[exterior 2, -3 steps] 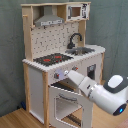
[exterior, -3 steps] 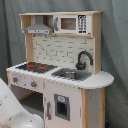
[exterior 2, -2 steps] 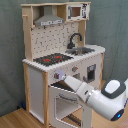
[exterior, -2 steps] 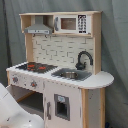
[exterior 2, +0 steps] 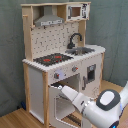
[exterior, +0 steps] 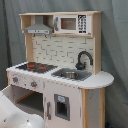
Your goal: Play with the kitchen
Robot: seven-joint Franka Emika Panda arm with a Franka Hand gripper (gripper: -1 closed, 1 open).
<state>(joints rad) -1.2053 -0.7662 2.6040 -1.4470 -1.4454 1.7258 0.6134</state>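
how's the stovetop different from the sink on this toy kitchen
The stovetop is a flat black panel with red burner rings; the sink is a recessed grey metallic basin. A black curved faucet rises behind the sink, while a grey hood hangs above the stovetop. In the first exterior view the stovetop lies to the left and the sink to the right. Both sit in the same white countertop.

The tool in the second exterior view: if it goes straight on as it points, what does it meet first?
Probably the kitchen: the tool points up and toward the second exterior view's left, at the panel under the knobs beside the open oven. Depth is unclear, so it may enter the oven cavity instead.
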